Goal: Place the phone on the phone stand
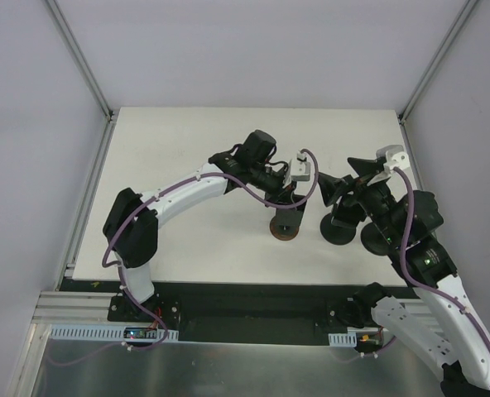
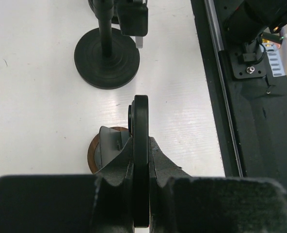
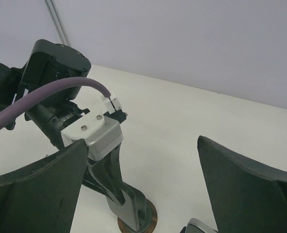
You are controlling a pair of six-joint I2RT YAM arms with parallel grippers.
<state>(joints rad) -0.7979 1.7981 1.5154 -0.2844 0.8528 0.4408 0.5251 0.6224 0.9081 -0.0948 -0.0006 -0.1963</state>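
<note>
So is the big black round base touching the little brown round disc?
Apart. The left wrist view shows a strip of bare white table between the black round base and the brown round disc.

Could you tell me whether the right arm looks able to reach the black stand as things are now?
Probably yes. The right gripper is open and close by the black stand, with nothing seen between them. The left gripper, shut on the phone, is off to the side over the brown disc.
</note>
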